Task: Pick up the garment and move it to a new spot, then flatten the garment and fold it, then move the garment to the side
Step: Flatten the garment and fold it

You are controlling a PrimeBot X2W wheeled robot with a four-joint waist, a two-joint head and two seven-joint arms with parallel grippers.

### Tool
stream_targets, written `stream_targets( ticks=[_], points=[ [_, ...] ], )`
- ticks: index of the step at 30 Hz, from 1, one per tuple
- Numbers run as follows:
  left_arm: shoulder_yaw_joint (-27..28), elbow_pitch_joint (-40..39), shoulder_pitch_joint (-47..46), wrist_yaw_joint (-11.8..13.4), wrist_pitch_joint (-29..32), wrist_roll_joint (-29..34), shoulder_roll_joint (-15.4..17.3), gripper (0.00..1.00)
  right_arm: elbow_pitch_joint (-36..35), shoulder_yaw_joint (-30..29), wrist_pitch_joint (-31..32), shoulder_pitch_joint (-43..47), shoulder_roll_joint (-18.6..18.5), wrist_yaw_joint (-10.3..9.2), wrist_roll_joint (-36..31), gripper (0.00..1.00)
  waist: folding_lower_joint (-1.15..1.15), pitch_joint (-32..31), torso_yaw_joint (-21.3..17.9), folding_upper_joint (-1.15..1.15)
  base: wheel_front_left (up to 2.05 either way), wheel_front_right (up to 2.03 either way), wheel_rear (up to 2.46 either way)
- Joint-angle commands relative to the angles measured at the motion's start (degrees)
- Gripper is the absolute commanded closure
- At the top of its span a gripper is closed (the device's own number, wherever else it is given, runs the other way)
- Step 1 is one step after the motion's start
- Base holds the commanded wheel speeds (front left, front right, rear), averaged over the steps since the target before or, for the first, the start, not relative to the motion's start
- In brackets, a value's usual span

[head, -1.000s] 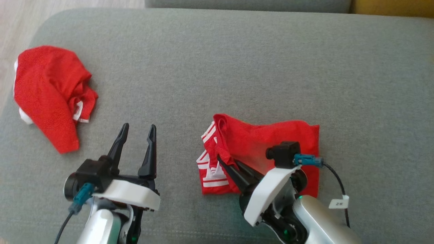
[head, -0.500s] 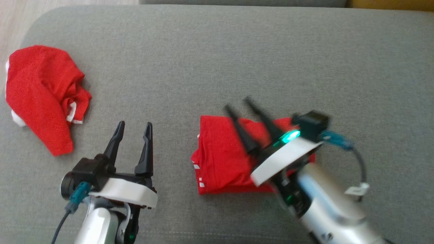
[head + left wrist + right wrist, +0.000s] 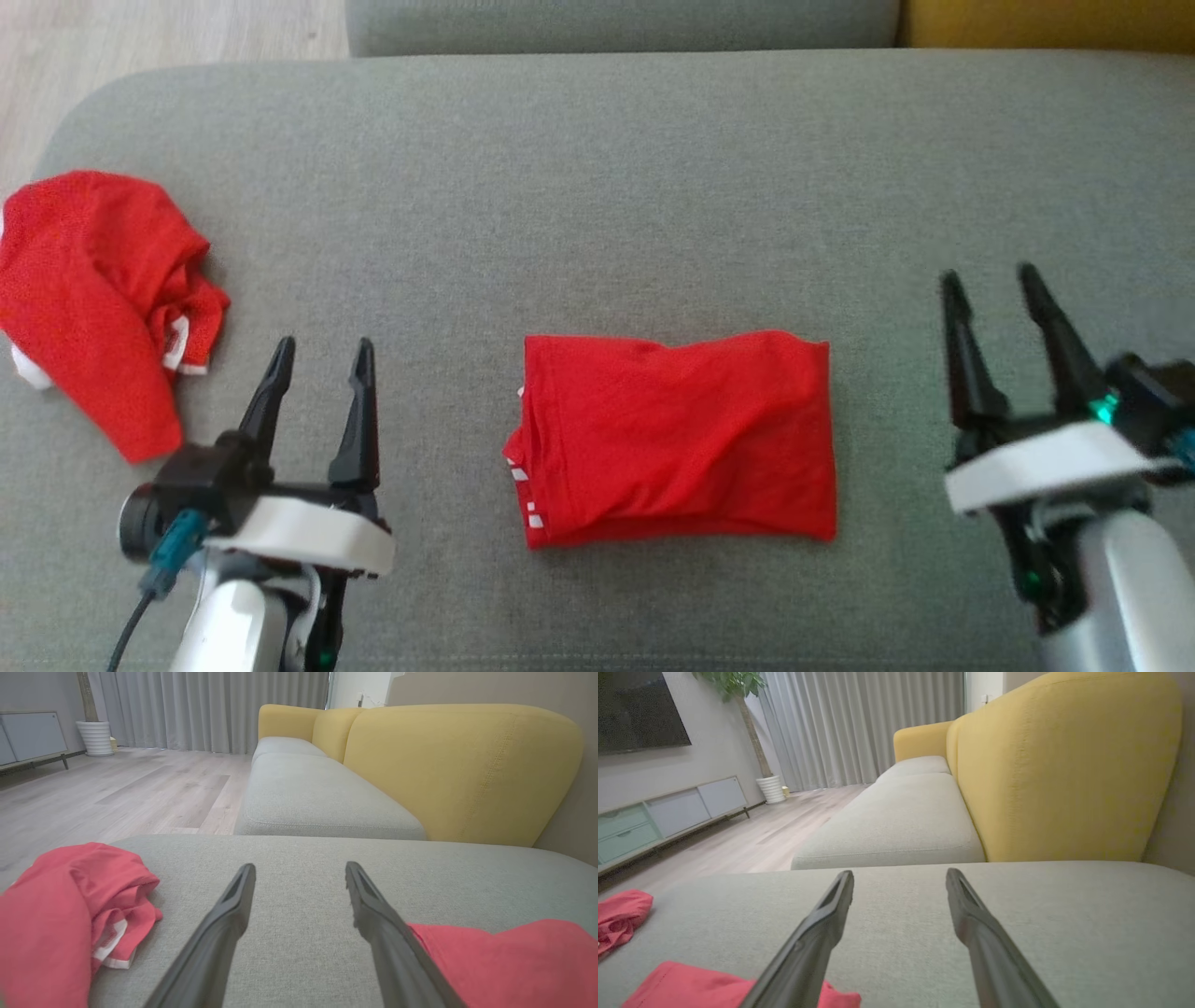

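Observation:
A red garment (image 3: 677,437) lies folded into a neat rectangle at the middle of the grey sofa cushion (image 3: 597,187), with white stripes peeking out at its left edge. My left gripper (image 3: 321,349) hovers open to the garment's left, nothing between its fingers. My right gripper (image 3: 991,280) stands open well to the garment's right, apart from it. In the left wrist view the folded garment (image 3: 509,961) shows at the lower right beside the open left gripper (image 3: 299,872). The right wrist view has the garment (image 3: 705,987) at the lower left of the open right gripper (image 3: 900,879).
A second red garment (image 3: 89,299) lies crumpled at the cushion's far left edge, also in the left wrist view (image 3: 60,914). A yellow sofa back (image 3: 448,765) rises behind the cushion. Wooden floor (image 3: 140,28) lies beyond the cushion's left end.
The right gripper let go of the garment, opened and swung away to the right. The garment now lies folded flat. The head camera shifted, sliding the scene left and down.

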Motion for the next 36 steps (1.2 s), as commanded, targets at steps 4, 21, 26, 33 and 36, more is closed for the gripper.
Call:
stream_targets(
  ticks=[4,21,26,33,36],
  points=[
    [2.3,-2.4,0.4,0.7,-0.5,0.7,2.0,0.00,-8.0,-2.3,3.0,3.4,1.1,-0.05,-2.9,0.00,0.00,-1.4,-0.5,0.00,0.00,0.00,0.00],
    [0.2,-4.0,8.3,2.0,2.3,1.1,3.3,0.00,-14.0,-4.0,6.1,14.5,2.7,-0.05,-5.8,0.00,0.00,-8.7,-0.6,0.00,0.00,0.00,0.00],
    [0.3,-4.6,9.0,2.3,2.6,0.8,3.5,0.00,-13.7,-3.9,5.1,15.1,2.8,-0.05,-5.4,0.00,0.00,-9.3,-0.5,0.00,0.00,0.00,0.00],
    [0.5,-4.9,8.8,2.6,2.6,0.4,4.0,0.00,-12.8,-3.5,3.6,15.4,2.9,-0.05,-5.2,0.00,0.00,-9.4,-0.5,0.00,0.00,0.00,0.00],
    [0.5,-5.0,8.6,2.6,2.6,0.2,4.1,0.00,-12.5,-3.5,3.4,15.3,3.0,-0.05,-5.0,0.00,0.00,-9.2,-0.6,0.00,0.00,0.00,0.00]
  ],
)
